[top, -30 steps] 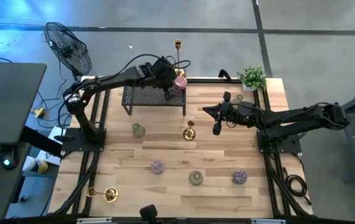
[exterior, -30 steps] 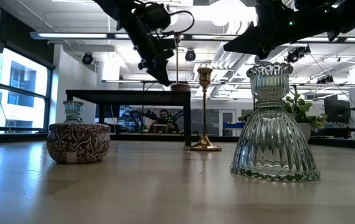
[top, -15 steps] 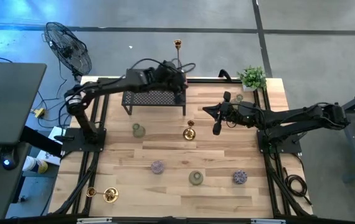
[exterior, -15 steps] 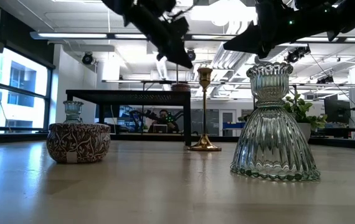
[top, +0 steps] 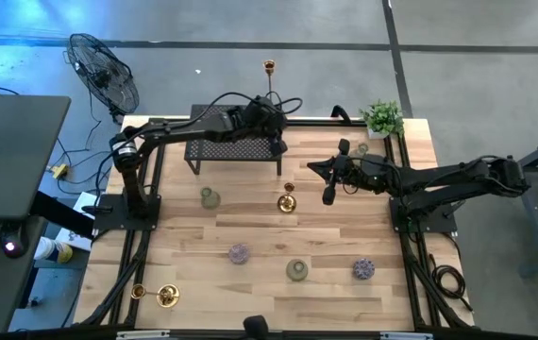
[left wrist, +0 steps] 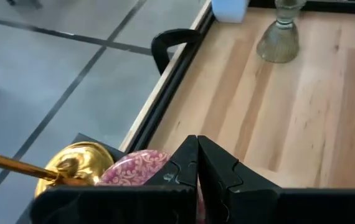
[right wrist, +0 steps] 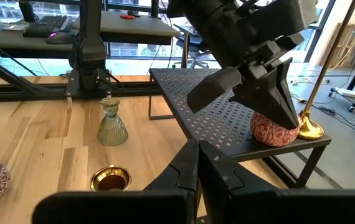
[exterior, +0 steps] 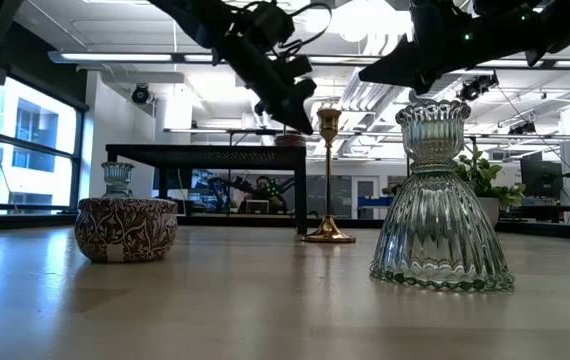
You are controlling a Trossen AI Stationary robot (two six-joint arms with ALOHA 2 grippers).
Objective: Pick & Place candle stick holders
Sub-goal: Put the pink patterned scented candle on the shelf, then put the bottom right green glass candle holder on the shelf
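Since the earlier frame, the left claw, clenched and empty, is shifted rightward over the rack; the pink holder risks being knocked off.

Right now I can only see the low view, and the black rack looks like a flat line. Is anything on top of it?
Observer: Yes. A pink holder sits on the rack, near one end.
Operator: Is it all alone up there?
Observer: No. A gold candlestick stands right beside it, at the rack's edge.
Operator: Is the left gripper holding the pink one?
Observer: No. The left gripper is shut on nothing, with its tips right over the holder.
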